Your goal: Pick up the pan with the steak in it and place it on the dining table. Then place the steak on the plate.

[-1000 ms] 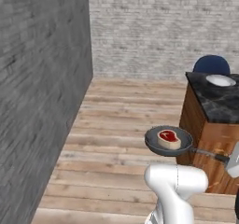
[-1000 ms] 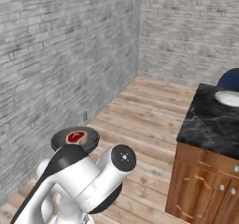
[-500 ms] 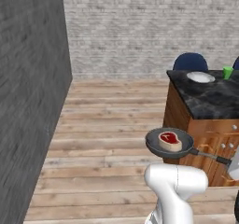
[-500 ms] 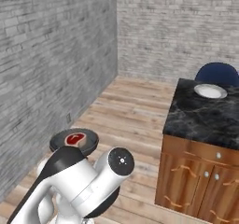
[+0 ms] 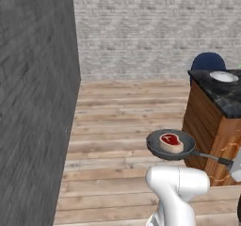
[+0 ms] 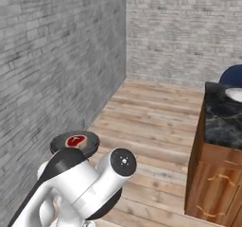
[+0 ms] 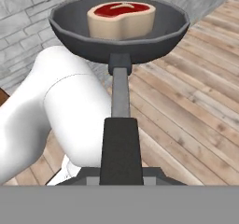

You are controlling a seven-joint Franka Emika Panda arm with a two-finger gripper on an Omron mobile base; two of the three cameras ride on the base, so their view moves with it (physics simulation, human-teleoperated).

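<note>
Carrying step, judged from the layout: pan [image 5: 170, 145] held aloft above the wood floor [image 5: 122, 107], not yet on the desk [image 5: 221, 95]. Claw [image 7: 120, 171] clenched on the pan's handle [image 7: 120, 139], at the 6 o'clock edge of the hand view, handle's near end disappearing between the fingers; jaws themselves mostly hidden under the handle, so grip read from the pan hanging level with nothing else supporting it. Long axis of the pan running straight away from the claw toward 12 o'clock in the hand view, bowl at the far end, steak [image 7: 121, 17] lying flat inside, red face up, tan rim all round, roughly centred. In the left base view, steak [image 5: 171, 141] in the pan with the handle trailing to about 4 o'clock toward the frame edge. In the right base view, pan [image 6: 75, 143] just beyond the arm's dark elbow, near the grey brick wall [image 6: 52, 65]. Deciding relation for the coming move: desk with black veined top and wood base lying at 2 o'clock from the pan in the left base view, near but apart, its top surface higher in frame than the pan. White plate [image 5: 224, 76] resting on the desk's far part, a blue chair [image 5: 208, 62] behind it. Probable need: swing the pan toward that side and bring it over the marble edge, kept level so the steak does not slide.
</note>
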